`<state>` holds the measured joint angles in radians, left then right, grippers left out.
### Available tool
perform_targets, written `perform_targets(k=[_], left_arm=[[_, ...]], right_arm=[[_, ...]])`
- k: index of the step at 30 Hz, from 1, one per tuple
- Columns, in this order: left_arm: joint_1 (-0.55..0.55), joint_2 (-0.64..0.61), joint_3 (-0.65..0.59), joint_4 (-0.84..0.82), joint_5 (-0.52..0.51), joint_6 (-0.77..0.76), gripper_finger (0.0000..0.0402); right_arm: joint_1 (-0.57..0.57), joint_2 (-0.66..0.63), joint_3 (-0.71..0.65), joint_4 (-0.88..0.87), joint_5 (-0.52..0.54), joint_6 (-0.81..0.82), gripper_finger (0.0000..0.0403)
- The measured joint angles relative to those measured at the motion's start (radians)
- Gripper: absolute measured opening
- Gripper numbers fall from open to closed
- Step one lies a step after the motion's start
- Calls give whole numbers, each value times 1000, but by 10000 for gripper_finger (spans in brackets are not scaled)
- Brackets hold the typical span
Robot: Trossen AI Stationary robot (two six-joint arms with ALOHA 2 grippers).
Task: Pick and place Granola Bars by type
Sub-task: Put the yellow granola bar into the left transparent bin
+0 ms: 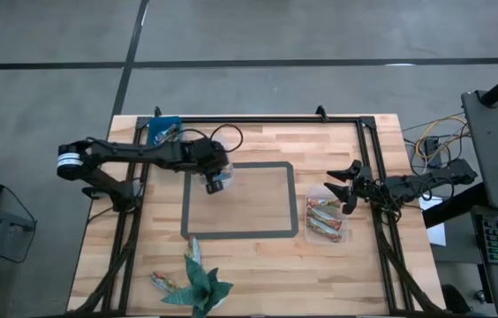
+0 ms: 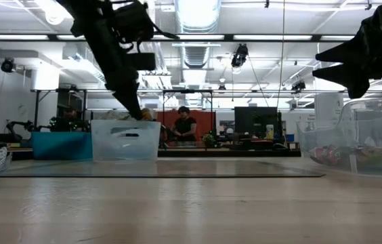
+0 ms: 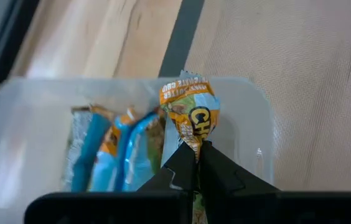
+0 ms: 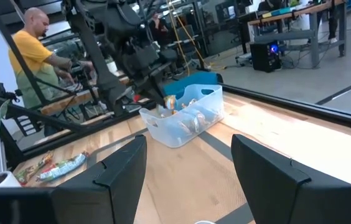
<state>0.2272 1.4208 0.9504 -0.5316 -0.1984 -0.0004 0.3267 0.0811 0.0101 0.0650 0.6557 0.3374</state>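
Granola bar [image 3: 191, 115] pinched by left gripper [image 3: 197, 155] above blue-bar tub [image 3: 14, 124]; right gripper [image 4: 188, 171] spread beside brown-bar tub [image 1: 344, 231].

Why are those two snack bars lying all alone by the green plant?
Two granola bars lie loose on the table, beside the green plant, while others sit in clear tubs. They look unsorted, not damaged. The left gripper holds another bar over the far tub.

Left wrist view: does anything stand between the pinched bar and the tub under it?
Nothing visible. The left tool is shut on a granola bar that hangs directly over the open clear tub, which already holds blue-wrapped bars.
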Motion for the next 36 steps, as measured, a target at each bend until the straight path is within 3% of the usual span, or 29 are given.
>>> perform_targets(k=[17, 24, 36], left_arm=[[1, 3, -137, 190, 158, -127, 0], [2, 1, -144, 193, 163, -155, 1], [2, 1, -73, 128, 136, -123, 106]], right_arm=[[0, 0, 0, 0, 0, 0, 224], [0, 0, 0, 0, 0, 0, 224], [0, 0, 0, 0, 0, 0, 224]])
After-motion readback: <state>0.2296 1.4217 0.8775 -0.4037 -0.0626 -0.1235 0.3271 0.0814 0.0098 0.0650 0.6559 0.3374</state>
